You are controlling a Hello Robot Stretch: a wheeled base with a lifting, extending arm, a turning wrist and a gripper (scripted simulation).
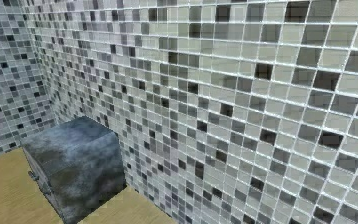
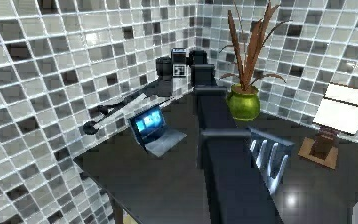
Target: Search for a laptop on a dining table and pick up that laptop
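Black dining table (image 2: pixel 137 178) carries the laptop (image 2: pixel 155 130) near the tool (image 2: pixel 109 110); whether it holds anything, I cannot tell.

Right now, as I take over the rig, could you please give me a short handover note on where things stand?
Gripper: at the arm's far end, seen against the tiled wall and the table's edge; it holds nothing.
Laptop: lid up, screen lit blue, lying on the dark dining table, between the gripper and the arm in the arm side view.
Done: laptop found; arm is out across the table.
Left: bring the gripper to the laptop, grasp it and lift it.
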